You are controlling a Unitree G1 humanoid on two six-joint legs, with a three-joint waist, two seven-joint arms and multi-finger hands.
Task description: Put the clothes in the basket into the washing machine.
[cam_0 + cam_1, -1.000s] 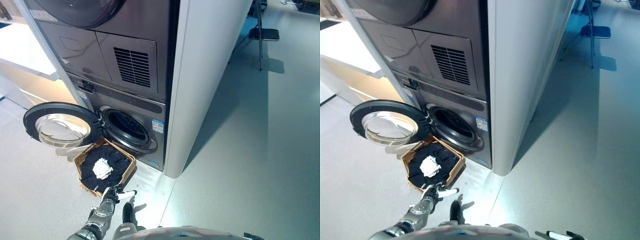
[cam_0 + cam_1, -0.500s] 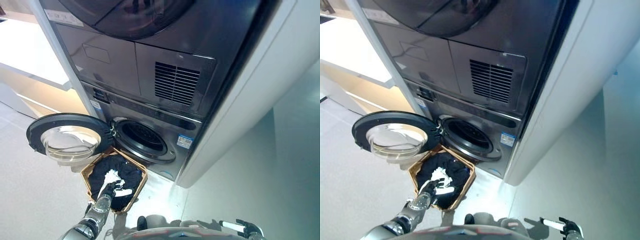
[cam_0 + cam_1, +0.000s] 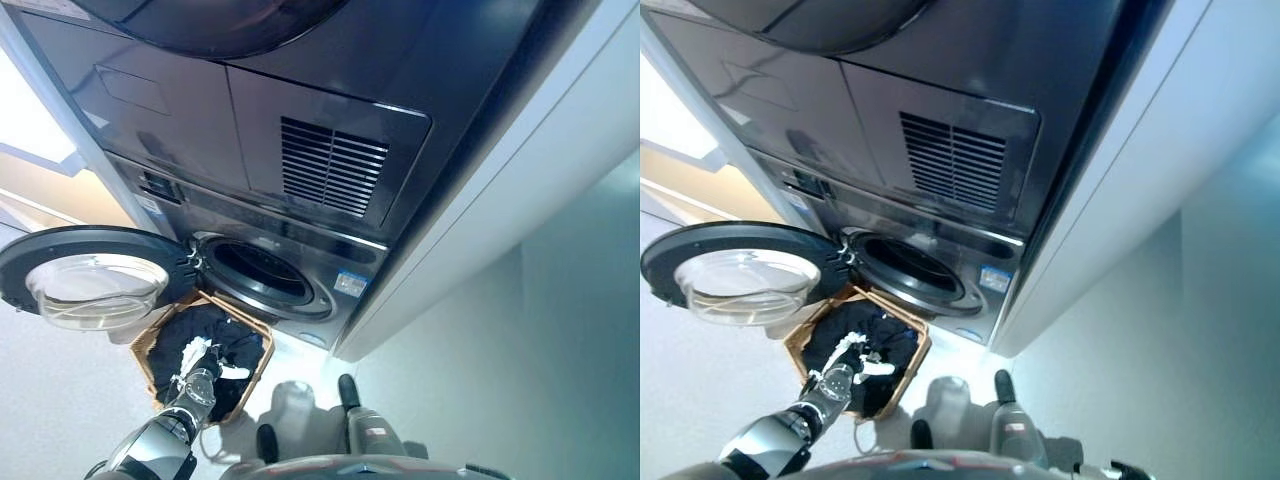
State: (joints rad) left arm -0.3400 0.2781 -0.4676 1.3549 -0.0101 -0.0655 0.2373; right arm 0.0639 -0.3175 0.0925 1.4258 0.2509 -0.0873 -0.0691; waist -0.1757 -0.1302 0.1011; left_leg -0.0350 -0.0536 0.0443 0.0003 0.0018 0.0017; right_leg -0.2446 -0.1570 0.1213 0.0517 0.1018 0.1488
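A brown wicker basket [image 3: 150, 352] stands on the floor just below the washing machine's round opening [image 3: 262, 277]. It holds dark clothes [image 3: 880, 328] with a small white cloth [image 3: 840, 347] on top. My left hand [image 3: 843, 370] comes in from the lower left and rests on the clothes at the white cloth. Its fingers are stretched out, and one white-tipped finger [image 3: 878, 367] points right. The machine's round door [image 3: 85, 280] is swung open to the left. My right hand [image 3: 1118, 468] barely shows at the bottom edge.
A second machine is stacked above, with a vent grille [image 3: 333, 166] on its panel. A white wall panel [image 3: 520, 180] runs along the machines' right side. A pale counter [image 3: 30, 130] is at the far left, and grey floor [image 3: 560, 380] lies to the right.
The camera has moved closer to the machines. My left hand has gone from in front of the basket forward into it, onto the clothes by the white cloth.
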